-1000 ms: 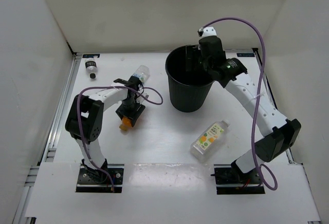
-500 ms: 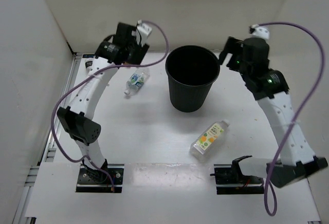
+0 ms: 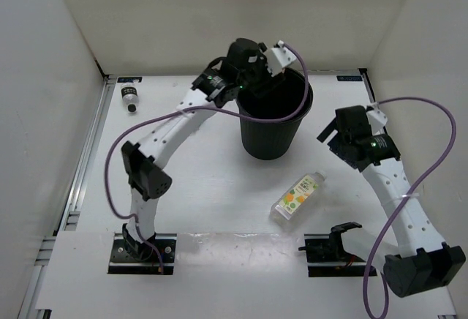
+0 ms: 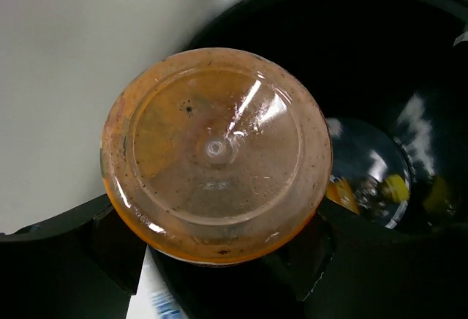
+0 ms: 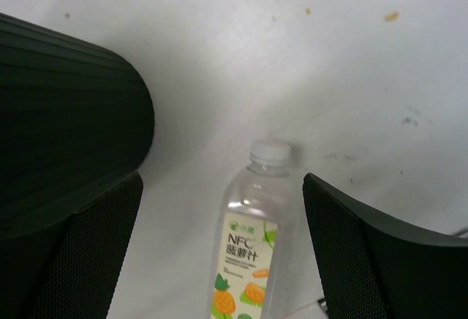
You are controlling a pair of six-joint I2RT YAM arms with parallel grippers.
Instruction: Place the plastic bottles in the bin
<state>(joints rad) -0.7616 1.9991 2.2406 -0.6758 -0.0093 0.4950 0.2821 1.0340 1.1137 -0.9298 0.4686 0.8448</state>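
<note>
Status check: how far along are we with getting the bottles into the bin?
Done: at least one bottle, blurred, seems to lie inside the bin. In hand: the left claw grips the orange bottle above the bin's rim, not yet released. Left: the fruit-label bottle on the table under the open right claw, the black-cap bottle at the far left corner, and the clear blue-label bottle on the table beneath the left arm.

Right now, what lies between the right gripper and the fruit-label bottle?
Only bare table separates the right gripper from the bottle; the top view shows it.
</note>
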